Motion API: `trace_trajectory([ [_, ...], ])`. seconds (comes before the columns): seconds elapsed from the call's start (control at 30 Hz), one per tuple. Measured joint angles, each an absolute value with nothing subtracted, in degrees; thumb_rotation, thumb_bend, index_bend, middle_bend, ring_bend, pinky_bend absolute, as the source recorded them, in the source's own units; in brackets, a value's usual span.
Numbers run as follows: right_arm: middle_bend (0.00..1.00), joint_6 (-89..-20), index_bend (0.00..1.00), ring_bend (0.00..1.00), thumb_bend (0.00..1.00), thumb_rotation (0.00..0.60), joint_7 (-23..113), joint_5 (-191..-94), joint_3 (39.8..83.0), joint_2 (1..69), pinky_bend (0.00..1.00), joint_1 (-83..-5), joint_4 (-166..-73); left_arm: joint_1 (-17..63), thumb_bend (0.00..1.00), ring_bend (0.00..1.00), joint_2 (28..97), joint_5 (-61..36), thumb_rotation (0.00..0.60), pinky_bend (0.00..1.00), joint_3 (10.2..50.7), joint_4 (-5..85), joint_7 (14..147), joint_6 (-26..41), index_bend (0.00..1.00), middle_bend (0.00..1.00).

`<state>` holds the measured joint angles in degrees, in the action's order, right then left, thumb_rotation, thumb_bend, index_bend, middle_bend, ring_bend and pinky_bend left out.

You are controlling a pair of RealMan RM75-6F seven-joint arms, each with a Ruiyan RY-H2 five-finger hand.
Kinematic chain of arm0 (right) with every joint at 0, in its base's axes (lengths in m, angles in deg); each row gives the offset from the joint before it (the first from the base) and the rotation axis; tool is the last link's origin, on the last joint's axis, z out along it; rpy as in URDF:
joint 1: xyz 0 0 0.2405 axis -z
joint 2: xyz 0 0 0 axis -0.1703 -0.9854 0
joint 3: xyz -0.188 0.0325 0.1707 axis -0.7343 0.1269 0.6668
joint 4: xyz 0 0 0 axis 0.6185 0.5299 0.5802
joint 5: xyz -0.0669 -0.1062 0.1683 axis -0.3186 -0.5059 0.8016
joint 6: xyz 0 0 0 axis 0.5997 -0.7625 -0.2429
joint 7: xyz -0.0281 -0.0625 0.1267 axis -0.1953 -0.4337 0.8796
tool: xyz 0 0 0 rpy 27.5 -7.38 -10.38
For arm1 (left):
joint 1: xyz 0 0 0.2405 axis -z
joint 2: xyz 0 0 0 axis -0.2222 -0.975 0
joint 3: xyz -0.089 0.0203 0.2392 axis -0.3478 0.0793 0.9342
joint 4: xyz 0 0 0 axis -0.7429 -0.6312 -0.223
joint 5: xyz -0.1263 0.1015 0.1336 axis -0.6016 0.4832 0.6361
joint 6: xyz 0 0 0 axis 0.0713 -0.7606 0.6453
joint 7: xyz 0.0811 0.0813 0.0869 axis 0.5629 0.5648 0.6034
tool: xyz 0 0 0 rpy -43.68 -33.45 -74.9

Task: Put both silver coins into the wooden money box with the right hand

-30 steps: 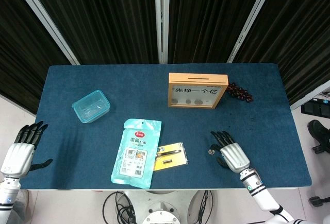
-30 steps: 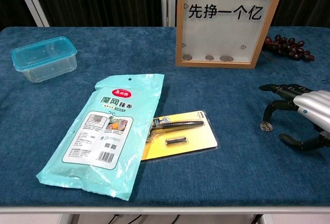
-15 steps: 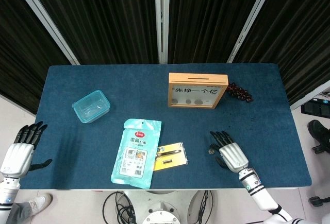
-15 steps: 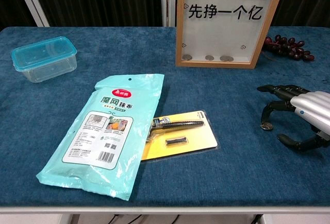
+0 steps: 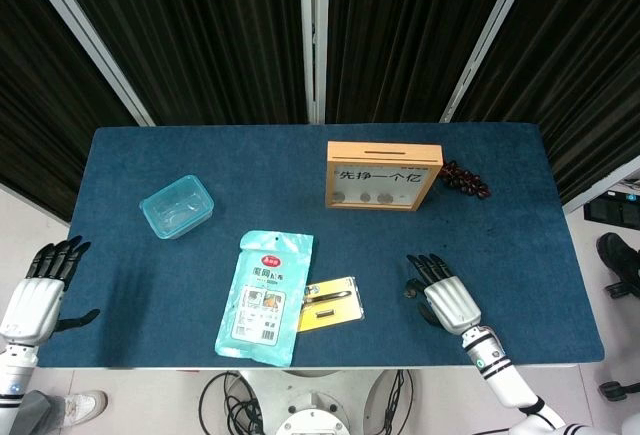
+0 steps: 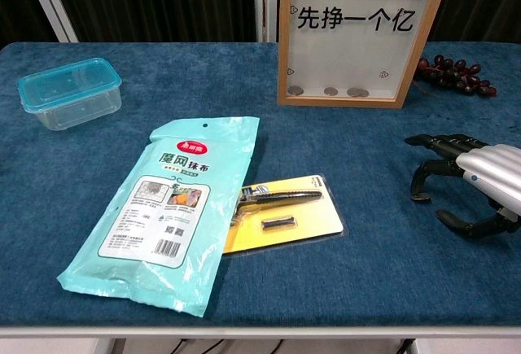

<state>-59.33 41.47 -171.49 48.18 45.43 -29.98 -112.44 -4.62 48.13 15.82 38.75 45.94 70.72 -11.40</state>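
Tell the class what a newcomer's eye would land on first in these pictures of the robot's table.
The wooden money box stands upright at the back of the table, coins lying behind its clear front. Nearer the front, a large light-blue packet overlaps a yellow card. At the right edge, the right hand arches its dark fingers over a silver coin on the blue cloth.

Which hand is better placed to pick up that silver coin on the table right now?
Right. The right hand arches directly over the silver coin; the left hand hangs off the table's far left edge.
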Motion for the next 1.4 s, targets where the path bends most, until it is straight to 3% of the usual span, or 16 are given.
trace_trajectory([
  [0.6,0.02,-60.3,0.49,0.00,0.38,0.600,40.6,-171.4,49.1,47.9,0.00,-30.3,-109.3,-4.3,0.05,0.00,48.3,16.1,0.600,0.00,39.2,44.4,68.8,-10.5,0.00,0.00],
  [1.4,0.02,-61.1,0.46,0.00,0.36,0.600,40.2,-172.5,49.1,49.6,0.00,-31.2,-107.1,-4.5,0.05,0.00,48.4,16.2,0.600,0.00,39.3,42.7,66.2,-11.0,0.00,0.00],
])
